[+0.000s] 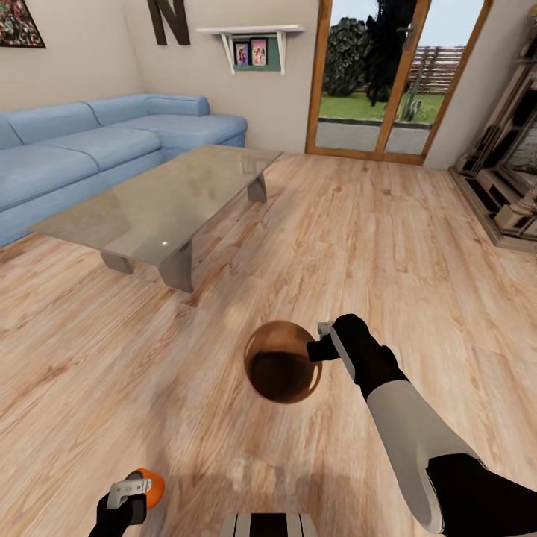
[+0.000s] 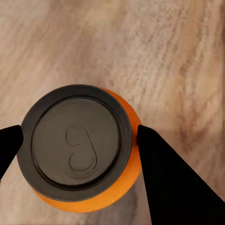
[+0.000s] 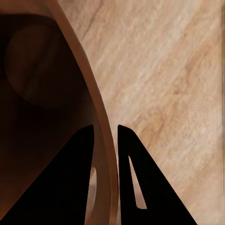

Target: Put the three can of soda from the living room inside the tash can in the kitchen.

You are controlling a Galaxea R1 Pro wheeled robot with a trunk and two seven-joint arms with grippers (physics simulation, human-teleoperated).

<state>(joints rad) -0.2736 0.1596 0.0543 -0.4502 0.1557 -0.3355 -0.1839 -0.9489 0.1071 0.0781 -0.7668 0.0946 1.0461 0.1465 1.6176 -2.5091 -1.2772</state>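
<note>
My right gripper (image 1: 315, 349) is shut on the rim of the copper-brown trash can (image 1: 282, 363), which hangs above the wooden floor. In the right wrist view the trash can wall (image 3: 101, 122) runs between the two dark fingers, and its inside looks dark with no can visible. My left gripper (image 1: 134, 492) is shut on an orange soda can (image 1: 151, 486) at the bottom left of the head view. The left wrist view looks down on that orange can (image 2: 79, 143) with its dark top and pull tab, a finger on each side. The other cans are out of view.
A glass-topped coffee table (image 1: 160, 201) stands ahead to the left, with a blue sofa (image 1: 82, 153) behind it. A wood-framed glass door (image 1: 388, 82) is at the far wall and a carved fireplace (image 1: 507, 179) at the right. Wooden floor stretches between.
</note>
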